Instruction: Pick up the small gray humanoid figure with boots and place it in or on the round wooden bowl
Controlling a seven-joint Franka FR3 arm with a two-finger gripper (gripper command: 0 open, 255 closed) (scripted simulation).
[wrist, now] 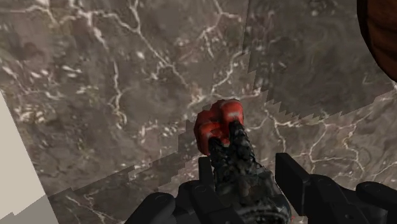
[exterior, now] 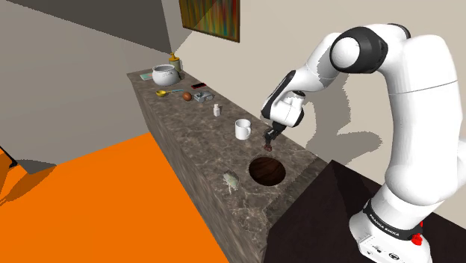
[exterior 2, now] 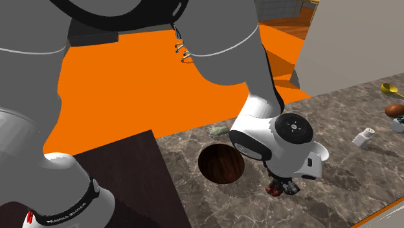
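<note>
Dark grey and speckled, with bright red boots, the small humanoid figure (wrist: 230,156) is clasped between the two black fingers of the hand (wrist: 245,169). The fingers press on its body from both sides, and the boots point away from the hand, down toward the counter (wrist: 114,76). In the shoulder view the hand (exterior: 270,137) hangs from the white arm close over the brown marble-patterned counter (exterior: 187,142). The figure (exterior: 269,143) sits at its tip; whether the boots touch the stone cannot be told.

The round, dark wooden bowl (exterior: 267,170) lies on the counter just beside the figure, nearer the counter's end, with nothing in it. In the second exterior view the bowl (exterior 2: 221,163) is to the left of the hand (exterior 2: 282,188). A white mug (exterior: 243,129) stands on the figure's other side. A small greenish object (exterior: 231,180) lies near the counter's edge by the bowl. Further along are a small white bottle (exterior: 217,110), a yellow spoon (exterior: 161,93) and a white pot (exterior: 165,75). The floor (exterior: 97,202) beside the counter is orange.
</note>
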